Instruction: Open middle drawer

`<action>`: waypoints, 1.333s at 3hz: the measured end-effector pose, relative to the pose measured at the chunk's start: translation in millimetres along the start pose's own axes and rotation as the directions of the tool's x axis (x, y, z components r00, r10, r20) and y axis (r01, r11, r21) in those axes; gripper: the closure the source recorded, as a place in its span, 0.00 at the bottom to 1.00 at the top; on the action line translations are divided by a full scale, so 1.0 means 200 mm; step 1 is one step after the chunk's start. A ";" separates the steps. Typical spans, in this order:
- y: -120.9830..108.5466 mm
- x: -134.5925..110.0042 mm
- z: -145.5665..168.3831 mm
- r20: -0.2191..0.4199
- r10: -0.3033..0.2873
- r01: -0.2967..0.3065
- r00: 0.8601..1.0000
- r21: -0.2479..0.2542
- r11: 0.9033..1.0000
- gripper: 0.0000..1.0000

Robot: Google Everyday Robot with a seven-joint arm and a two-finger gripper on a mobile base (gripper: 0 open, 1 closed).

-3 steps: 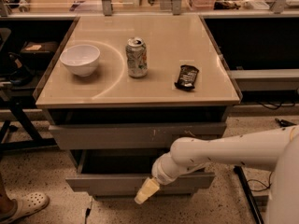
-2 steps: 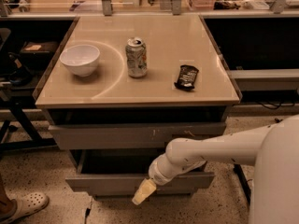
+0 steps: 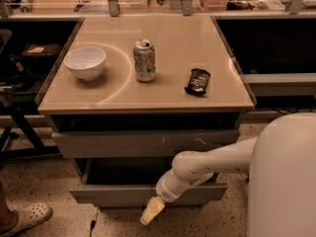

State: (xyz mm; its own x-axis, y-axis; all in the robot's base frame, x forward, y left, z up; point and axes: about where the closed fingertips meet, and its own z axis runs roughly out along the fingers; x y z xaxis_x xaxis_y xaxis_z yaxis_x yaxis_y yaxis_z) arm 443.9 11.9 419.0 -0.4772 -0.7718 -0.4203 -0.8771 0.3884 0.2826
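The middle drawer (image 3: 113,194) is the grey plain front below the scratched top front (image 3: 143,143). It stands pulled out, with its dark inside (image 3: 123,171) showing behind the front. My gripper (image 3: 149,214) has pale cream fingers, open and empty. It points down and to the left, just in front of the drawer front's lower edge, right of its middle. My white arm (image 3: 207,162) reaches in from the right across the drawer. The lowest drawer front is hidden under the open drawer.
On the tan cabinet top (image 3: 163,90) stand a white bowl (image 3: 85,61), a soda can (image 3: 144,59) and a dark snack bar (image 3: 198,80). My white base (image 3: 284,181) fills the lower right. A foot in a white clog (image 3: 22,218) is at the lower left. The floor is speckled.
My gripper has dropped slightly lower and a little left in front of the drawer front. The drawer stays pulled out by the same amount.
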 end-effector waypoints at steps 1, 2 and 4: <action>0.01 -0.01 -0.02 0.000 0.000 0.000 1.000 0.000 1.000 0.00; 0.03 0.02 -0.03 -0.011 0.014 -0.014 1.000 -0.011 1.000 0.00; 0.03 0.03 -0.03 -0.022 0.020 -0.021 1.000 -0.027 0.999 0.00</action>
State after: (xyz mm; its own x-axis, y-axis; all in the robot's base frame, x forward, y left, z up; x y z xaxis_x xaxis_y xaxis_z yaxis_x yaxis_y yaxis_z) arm 435.5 7.2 422.8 -0.4937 -0.7745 -0.3955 -0.8650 0.3908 0.3147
